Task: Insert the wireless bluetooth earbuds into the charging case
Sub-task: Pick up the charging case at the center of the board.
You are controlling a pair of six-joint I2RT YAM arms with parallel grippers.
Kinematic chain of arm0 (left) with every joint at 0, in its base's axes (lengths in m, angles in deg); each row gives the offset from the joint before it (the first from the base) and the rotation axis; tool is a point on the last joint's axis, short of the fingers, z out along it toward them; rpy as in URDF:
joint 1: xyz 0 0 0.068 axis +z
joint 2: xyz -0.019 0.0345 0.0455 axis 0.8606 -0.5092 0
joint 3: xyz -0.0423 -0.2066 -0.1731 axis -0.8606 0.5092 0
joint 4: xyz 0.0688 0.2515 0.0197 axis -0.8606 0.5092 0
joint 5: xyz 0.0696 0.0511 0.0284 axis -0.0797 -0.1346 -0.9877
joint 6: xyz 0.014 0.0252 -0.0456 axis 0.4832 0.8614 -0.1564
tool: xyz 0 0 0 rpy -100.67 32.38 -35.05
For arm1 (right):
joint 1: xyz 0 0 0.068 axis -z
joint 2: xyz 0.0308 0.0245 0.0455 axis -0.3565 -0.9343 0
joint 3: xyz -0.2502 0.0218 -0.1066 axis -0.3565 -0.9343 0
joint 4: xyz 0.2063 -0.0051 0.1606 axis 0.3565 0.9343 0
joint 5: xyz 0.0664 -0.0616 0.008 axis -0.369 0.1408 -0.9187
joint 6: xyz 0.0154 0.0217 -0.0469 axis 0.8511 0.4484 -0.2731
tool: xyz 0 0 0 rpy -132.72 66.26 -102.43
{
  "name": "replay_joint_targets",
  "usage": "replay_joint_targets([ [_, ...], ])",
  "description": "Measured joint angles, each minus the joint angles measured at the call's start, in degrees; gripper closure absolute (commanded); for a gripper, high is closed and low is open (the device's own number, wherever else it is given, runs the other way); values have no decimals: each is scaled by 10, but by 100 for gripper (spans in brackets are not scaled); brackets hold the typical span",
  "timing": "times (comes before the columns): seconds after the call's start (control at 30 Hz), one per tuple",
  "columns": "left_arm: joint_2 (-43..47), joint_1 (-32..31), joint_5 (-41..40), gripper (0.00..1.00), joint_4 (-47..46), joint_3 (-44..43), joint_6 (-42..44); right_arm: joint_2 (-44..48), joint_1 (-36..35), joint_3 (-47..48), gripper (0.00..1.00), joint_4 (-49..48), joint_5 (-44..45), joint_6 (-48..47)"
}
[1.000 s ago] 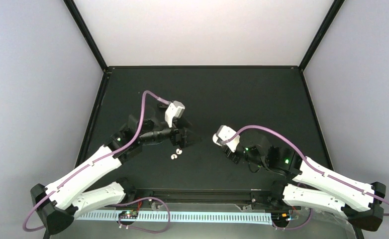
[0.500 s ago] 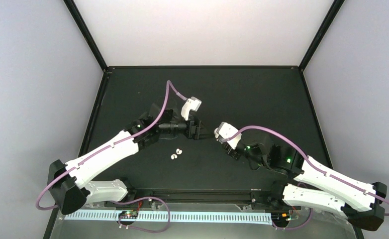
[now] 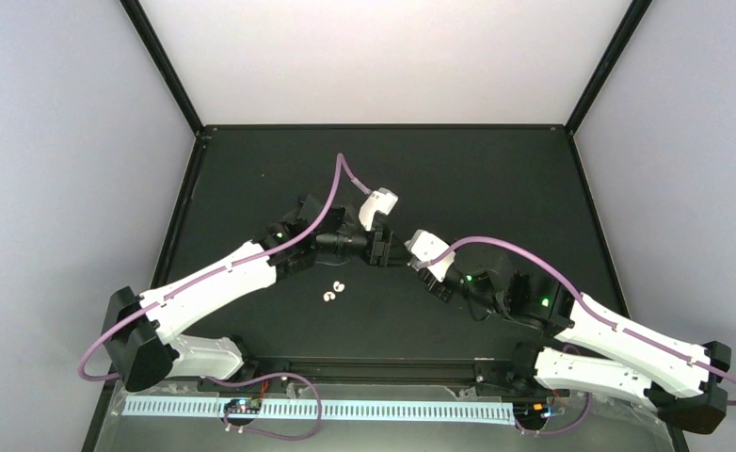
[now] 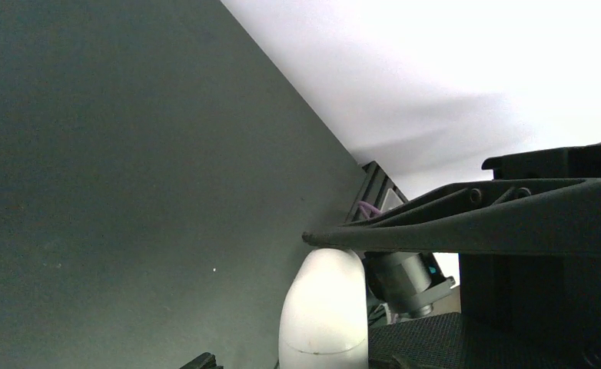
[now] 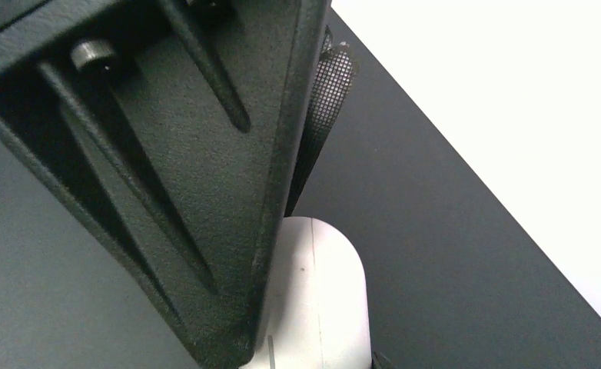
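The white charging case [image 5: 317, 296] is held off the table, my right gripper [image 5: 313, 357] shut on it, with one broad black finger [image 5: 167, 154] flat against its side. From the left, my left gripper [image 4: 253, 300] has the case [image 4: 324, 307] between its fingers. Its upper finger [image 4: 466, 223] rests on the case's rounded end, and only the tip of the lower finger [image 4: 201, 360] shows. In the top view the left gripper [image 3: 390, 252] and right gripper [image 3: 419, 262] meet mid-table and hide the case. Two earbuds [image 3: 338, 285] [image 3: 328, 297] lie on the black table, near and left of the grippers.
The black table [image 3: 496, 179] is bordered by a raised black frame and pale walls. Purple cables loop over both wrists. A white perforated strip [image 3: 345, 411] runs along the near edge between the arm bases.
My left arm has swung right and away to meet the right gripper, and its jaws have narrowed around the case. The right gripper edged slightly away. The earbuds have not moved.
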Motion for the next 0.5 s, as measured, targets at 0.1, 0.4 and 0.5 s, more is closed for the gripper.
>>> replay_joint_targets([
  [0.1,-1,-3,0,48,-2,0,-11,-1,0,1,77,-3,0,0],
  [0.4,-1,-14,-11,55,-36,0,-43,-1,-1,1,77,-17,-4,0],
  [0.5,-1,-14,-15,55,-40,0,-49,-1,-3,1,77,-22,-4,0],
])
